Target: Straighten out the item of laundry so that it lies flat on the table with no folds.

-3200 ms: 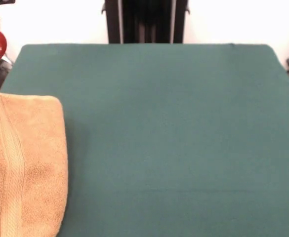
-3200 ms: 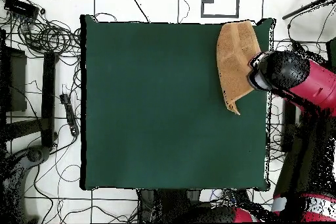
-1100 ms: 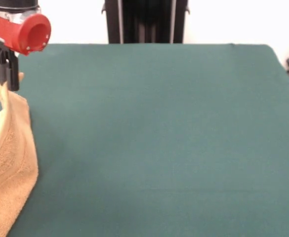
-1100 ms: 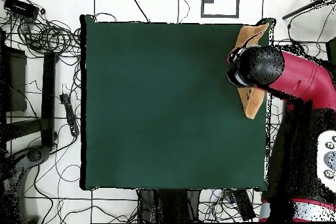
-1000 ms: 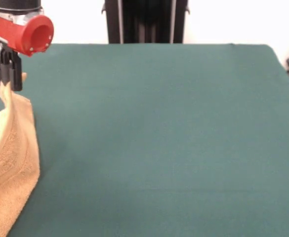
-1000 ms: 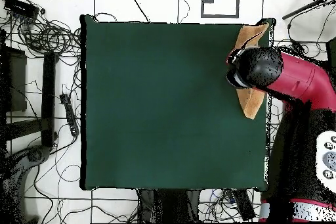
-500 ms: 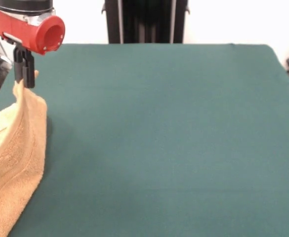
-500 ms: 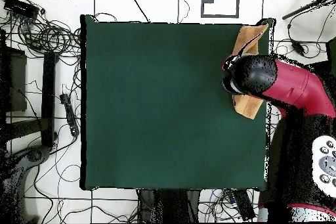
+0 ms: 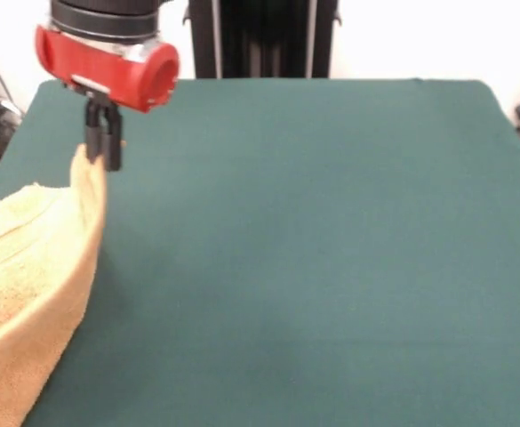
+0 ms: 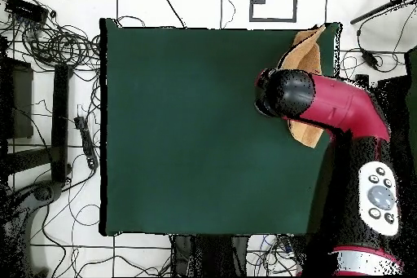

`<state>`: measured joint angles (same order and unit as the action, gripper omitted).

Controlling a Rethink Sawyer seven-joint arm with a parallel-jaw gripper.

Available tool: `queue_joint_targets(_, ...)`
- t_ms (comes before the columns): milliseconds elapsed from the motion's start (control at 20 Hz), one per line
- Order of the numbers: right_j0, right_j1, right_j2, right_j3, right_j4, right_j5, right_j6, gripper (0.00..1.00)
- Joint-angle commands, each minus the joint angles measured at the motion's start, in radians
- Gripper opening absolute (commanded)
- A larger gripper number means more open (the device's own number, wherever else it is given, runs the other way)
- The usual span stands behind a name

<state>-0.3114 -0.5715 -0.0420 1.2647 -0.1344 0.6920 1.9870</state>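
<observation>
The orange-tan terry towel point(image 9: 28, 294) lies bunched and folded at the left edge of the green table point(image 9: 313, 249) in the front view. One corner of it is lifted off the cloth. My gripper point(image 9: 104, 156) is shut on that lifted corner and holds it a little above the table. In the overhead view the towel point(image 10: 308, 55) shows at the table's point(image 10: 195, 128) upper right corner, partly hidden under my red and black arm point(image 10: 326, 108). The gripper itself is hidden under the arm there. No tag shows, but a border band shows faintly.
The black pedestal point(image 9: 261, 37) stands at the table's far side in the front view. Cables and stands point(image 10: 49, 63) lie on the floor left of the table in the overhead view.
My gripper has moved toward the middle of the table with the towel corner in it, dragging the towel along. The towel has stretched out further from the table edge.
</observation>
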Motion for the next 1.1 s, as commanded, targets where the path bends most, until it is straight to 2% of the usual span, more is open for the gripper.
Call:
queue_joint_targets(50,0.068,0.018,0.066,0.18,0.041,-0.064,0.165,0.0)
queue_joint_targets(500,0.074,0.019,0.08,0.237,0.046,-0.13,0.15,0.0)
queue_joint_targets(1100,0.103,-0.003,0.088,0.283,0.07,-0.124,0.156,0.0)
